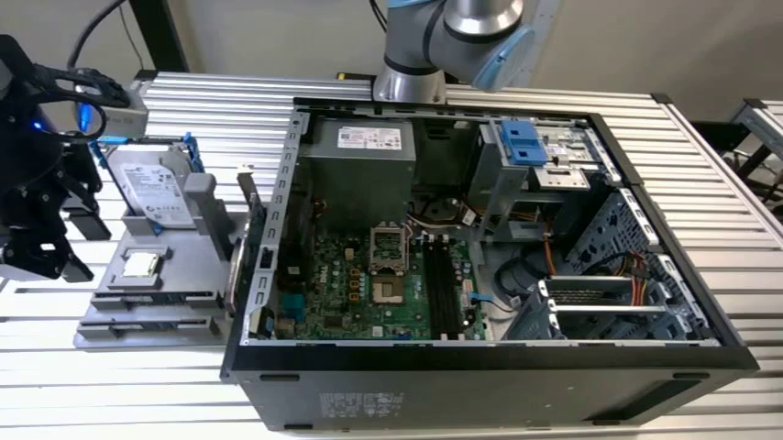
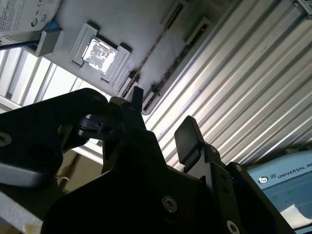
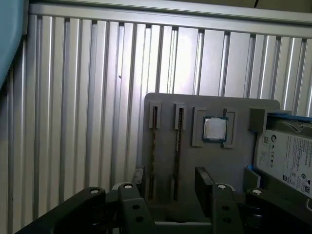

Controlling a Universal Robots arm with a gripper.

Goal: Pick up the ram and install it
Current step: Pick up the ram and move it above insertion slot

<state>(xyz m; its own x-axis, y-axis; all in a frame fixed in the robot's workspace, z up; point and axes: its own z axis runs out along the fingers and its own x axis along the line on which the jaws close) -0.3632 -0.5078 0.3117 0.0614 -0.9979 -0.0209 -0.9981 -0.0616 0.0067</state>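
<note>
The tool (image 3: 170, 179) hangs over the ribbed metal bench (image 3: 87, 97). Its two black fingers (image 3: 202, 181) are spread, with nothing between them. Straight ahead of the fingertips lies a grey holder (image 3: 165, 105).

The ram (image 3: 154, 146) sits on edge in a narrow slot of that holder and shows as a thin dark line running away from the tool. Its near end is well below the fingertips, clear of them. A second slot (image 3: 179, 144) runs alongside, in line with the gap between the fingers, and it holds a second ram stick.

On the other finger's side, a square silver chip (image 3: 214, 129) lies in its own recess of the holder. Past the chip stands the drive (image 3: 287, 156), whose white label is covered in small print and symbols. In the second wrist view a pale blue cover (image 2: 287, 178) behind the tool carries dark lettering.

In the exterior view the tool is at the exterior view's left, and the holder lies between it and the open case (image 1: 685, 302). The green board (image 1: 355, 284) and its long black sockets (image 1: 441, 284) are inside the case, well apart from the tool. A white sticker (image 1: 367, 137) sits on the grey box in the case, its print too small to read. The arm (image 1: 453, 37) rises beyond the case.
</note>
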